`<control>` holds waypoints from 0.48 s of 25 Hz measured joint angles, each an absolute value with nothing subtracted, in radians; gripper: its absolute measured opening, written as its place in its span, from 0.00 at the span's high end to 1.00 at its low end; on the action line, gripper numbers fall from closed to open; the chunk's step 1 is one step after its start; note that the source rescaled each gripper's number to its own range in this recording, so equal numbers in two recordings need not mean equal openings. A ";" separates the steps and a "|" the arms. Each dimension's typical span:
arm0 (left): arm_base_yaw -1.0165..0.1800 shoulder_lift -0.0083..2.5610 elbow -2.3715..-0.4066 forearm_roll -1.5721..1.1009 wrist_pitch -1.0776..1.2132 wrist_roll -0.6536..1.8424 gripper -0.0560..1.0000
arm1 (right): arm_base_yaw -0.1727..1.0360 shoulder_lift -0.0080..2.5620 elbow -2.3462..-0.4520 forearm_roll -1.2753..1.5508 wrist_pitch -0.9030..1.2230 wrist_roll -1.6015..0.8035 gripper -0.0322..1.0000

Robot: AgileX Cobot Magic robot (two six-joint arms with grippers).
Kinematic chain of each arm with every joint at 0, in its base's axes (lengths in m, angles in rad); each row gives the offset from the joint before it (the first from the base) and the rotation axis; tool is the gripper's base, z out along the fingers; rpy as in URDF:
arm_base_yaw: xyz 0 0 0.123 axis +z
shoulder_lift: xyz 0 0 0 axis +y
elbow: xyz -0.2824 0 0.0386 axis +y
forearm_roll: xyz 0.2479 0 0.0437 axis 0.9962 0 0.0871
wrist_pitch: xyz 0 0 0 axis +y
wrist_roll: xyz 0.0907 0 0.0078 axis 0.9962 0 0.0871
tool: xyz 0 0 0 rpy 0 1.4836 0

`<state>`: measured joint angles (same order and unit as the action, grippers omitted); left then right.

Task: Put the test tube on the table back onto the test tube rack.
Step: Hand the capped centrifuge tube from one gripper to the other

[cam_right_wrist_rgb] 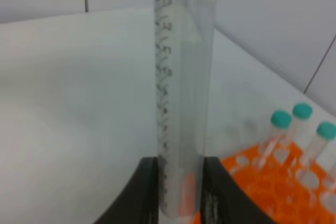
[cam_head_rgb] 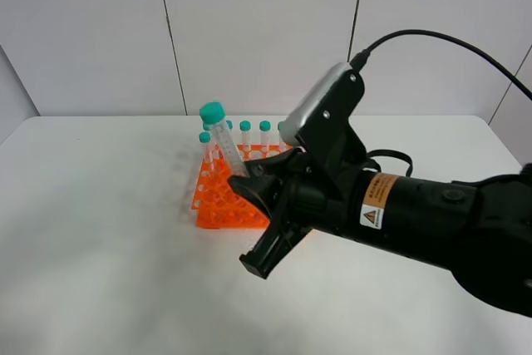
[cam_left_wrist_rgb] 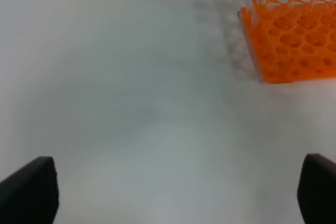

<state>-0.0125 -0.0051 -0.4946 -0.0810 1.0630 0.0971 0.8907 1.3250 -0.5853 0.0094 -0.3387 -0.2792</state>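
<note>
Right arm (cam_head_rgb: 432, 222): fills the near right of the exterior high view and is cut off by the frame edge. It carries a yellow warning label (cam_head_rgb: 376, 199) whose text is too small to read.

Right gripper (cam_head_rgb: 249, 179): its fingers (cam_right_wrist_rgb: 149, 198) are closed on the lower part of the test tube (cam_head_rgb: 226, 145). In the right wrist view only the finger tips show, one on each side of the tube wall.

Test tube: held in the air, clear of the counter (cam_head_rgb: 100, 247). It is tilted, with the teal cap (cam_head_rgb: 212, 111) uppermost and leaning away from the arm. The lower end shows between the fingers in the right wrist view. It is not touching the test tube rack (cam_head_rgb: 218, 201). In the right wrist view the cap is cut off and the graduation marks are blurred.

Left gripper (cam_left_wrist_rgb: 173, 192): absent from the exterior high view. In the left wrist view its two dark finger tips sit at opposite edges, spread wide, with only bare counter between them.

Test tube rack: orange, standing on the counter just behind the right gripper, which hides its right side.

Racked tubes (cam_head_rgb: 245, 135): upright along the rack's far side. Some are hidden, so the count is uncertain.

Wall (cam_head_rgb: 249, 31): pale panels beyond the counter
</note>
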 joint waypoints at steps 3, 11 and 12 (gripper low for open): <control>-0.013 -0.005 -0.495 -0.081 1.063 0.097 0.00 | 0.891 1.278 -0.534 0.009 -0.345 -0.279 0.97; -0.013 -0.005 -0.495 -0.081 1.063 0.097 0.00 | 0.871 1.197 -0.485 0.020 -0.329 -0.279 0.97; -0.013 -0.005 -0.495 -0.081 1.063 0.097 0.00 | 0.859 1.187 -0.473 0.029 -0.327 -0.279 0.97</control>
<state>-0.0125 -0.0051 -0.4946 -0.0810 1.0630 0.0971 0.8590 1.1871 -0.4735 0.0288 -0.3266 -0.2792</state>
